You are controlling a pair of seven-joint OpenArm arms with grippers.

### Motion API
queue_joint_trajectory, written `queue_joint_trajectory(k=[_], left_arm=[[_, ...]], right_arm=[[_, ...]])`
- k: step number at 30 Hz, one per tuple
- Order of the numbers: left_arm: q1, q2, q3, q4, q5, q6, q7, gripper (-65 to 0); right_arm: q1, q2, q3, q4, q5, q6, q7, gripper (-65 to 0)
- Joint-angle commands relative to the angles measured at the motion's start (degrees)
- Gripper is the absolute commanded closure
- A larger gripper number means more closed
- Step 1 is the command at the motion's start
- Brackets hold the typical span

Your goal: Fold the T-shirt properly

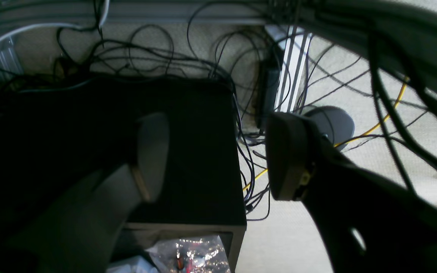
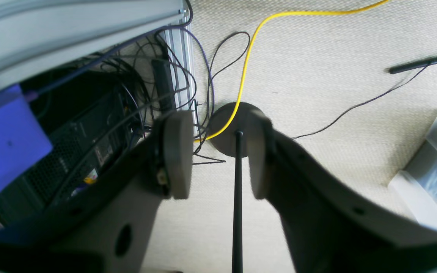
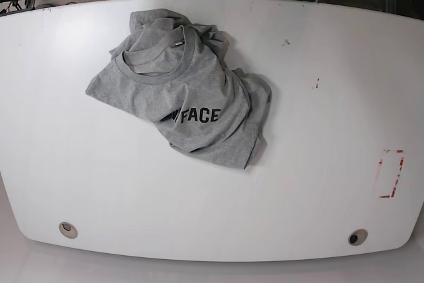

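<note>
**A:** T-shirt, heather-grey cotton with a ribbed crew neck (image 3: 182, 101) — where does it lie?

**B:** Crumpled on the white rounded table (image 3: 318, 190), toward eleven o'clock from the table's middle. Only the base view shows it. The collar sits at the twelve o'clock end of the heap, and of the black lettering only "FACE" can be read. Only the tips of both grippers appear in that view, at the top edge.

**A:** And the wrist cameras?

**B:** Both look down at a beige carpeted floor (image 2: 317, 76), with no shirt and no table top in sight. The left gripper (image 1: 214, 155) has its grey fingers (image 1: 152, 151) partly open, with nothing between them. Beneath it sits a black box-shaped case (image 1: 188, 151), with a tangle of thin black cables (image 1: 157, 57) at twelve o'clock.

**A:** The right one?

**B:** The right gripper (image 2: 218, 155) is also parted and bare. Between its pads shows a dark round floor base (image 2: 230, 132) with a thin black rod (image 2: 236, 212) rising from it toward the camera. A yellow cable (image 2: 249, 57) runs from one o'clock down to that base.

**A:** Any containers?

**B:** A clear plastic tub (image 2: 431, 174) at four o'clock in the right wrist view; its contents are too blurred to tell. In the left wrist view, at six o'clock, a crinkled clear plastic bag (image 1: 192, 254) lies just below the black case; something small and red shows inside, unidentifiable.

**A:** Marks on the table?

**B:** A red dashed rectangle (image 3: 391, 173) at three o'clock, well apart from the shirt.
</note>
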Motion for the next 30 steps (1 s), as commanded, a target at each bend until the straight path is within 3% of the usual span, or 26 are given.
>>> queue_joint_trajectory(k=[1, 3, 16, 30], left_arm=[[4.02, -0.59, 0.1, 5.46, 0.31, 0.06, -0.83, -37.6], [1.71, -0.29, 0.05, 0.49, 0.02, -0.14, -0.21, -37.4], [0.74, -0.56, -0.13, 0.4, -0.16, -0.14, -0.21, -37.4], [0.92, -0.56, -0.21, 0.58, -0.33, -0.14, -0.48, -37.4]], right_arm=[[-2.97, 0.18, 0.13, 3.16, -0.32, -0.05, 0.48, -22.5], [1.38, -0.29, -0.03, 0.47, -0.13, -0.03, 0.35, -22.5], [1.91, -0.29, -0.03, 0.47, -0.13, -0.03, 0.35, -22.5], [-3.46, -0.11, 0.14, 10.31, -0.13, -0.12, -0.09, -22.4]])
